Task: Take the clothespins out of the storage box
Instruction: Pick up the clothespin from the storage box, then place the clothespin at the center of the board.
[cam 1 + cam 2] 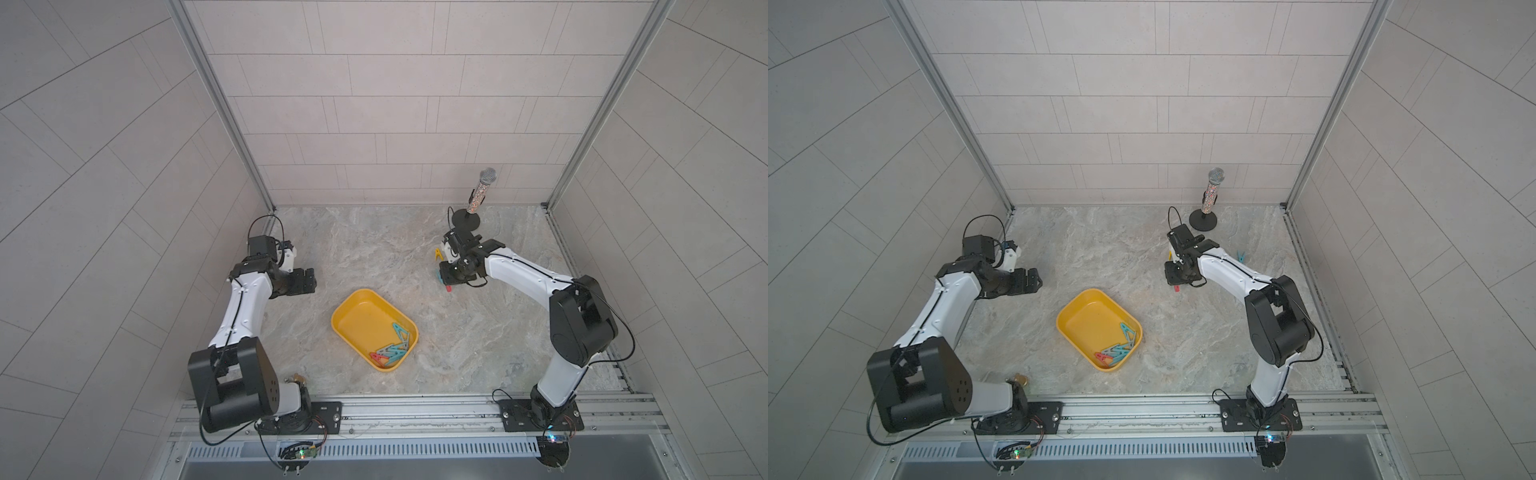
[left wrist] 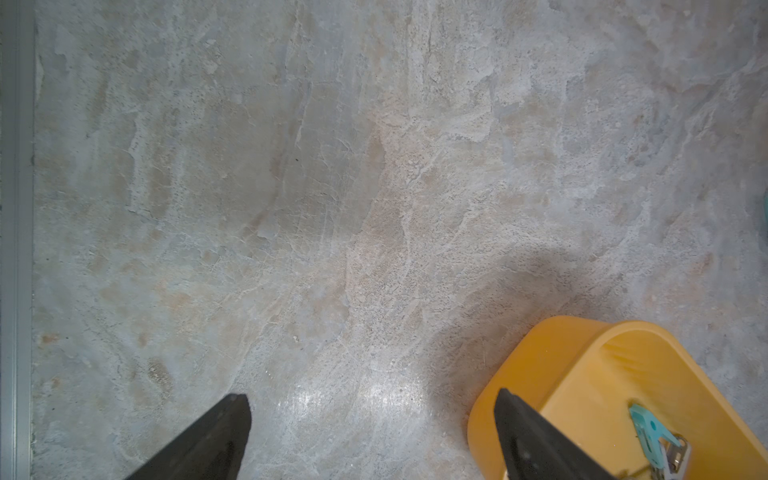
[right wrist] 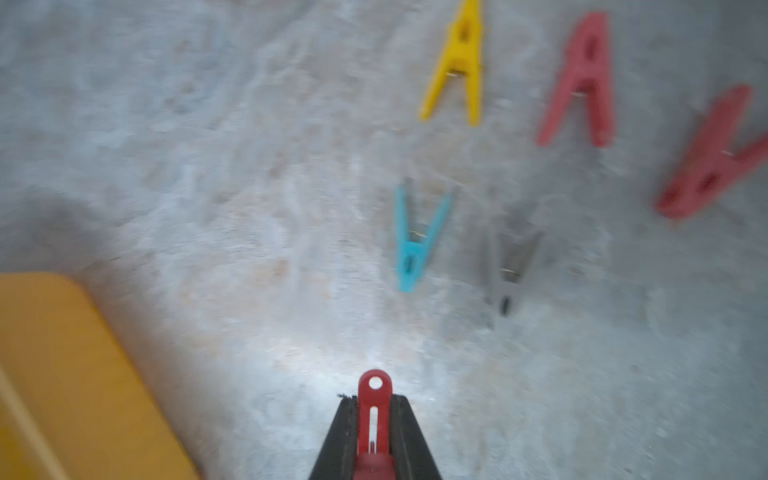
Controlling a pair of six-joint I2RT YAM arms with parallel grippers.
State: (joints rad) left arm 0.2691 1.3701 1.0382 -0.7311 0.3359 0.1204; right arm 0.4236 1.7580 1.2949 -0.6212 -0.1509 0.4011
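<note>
A marbled grey-beige tabletop [image 1: 374, 249] is enclosed on three sides by pale tiled walls [image 1: 374, 104], with aluminium posts [image 1: 220, 104] at the back corners and a metal rail [image 1: 415, 409] along the front. One yellow storage box [image 1: 357, 316] is set near the middle of the tabletop, between the two arms. A small cluster of clothespins [image 1: 392, 351] is gathered at its near end — mostly teal, with red and grey among them, too overlapped to be counted. In the right wrist view five are seen lying on the table outside the box: a yellow peg [image 3: 457, 70], a red peg [image 3: 582, 83], a second red peg [image 3: 710, 162], a teal peg [image 3: 415, 245] and a grey peg [image 3: 509, 266]. A further teal peg [image 1: 1241, 257] is shown in a top view beyond the right arm. The right gripper [image 3: 374, 399] is clamped on a red clothespin [image 3: 375, 384] near those loose pegs, while the left gripper [image 2: 370, 395] is held with jaws wide apart over bare table just beside the box. One glittery microphone [image 1: 482, 191] is stood on a black round stand [image 1: 465, 218] at the back right.
</note>
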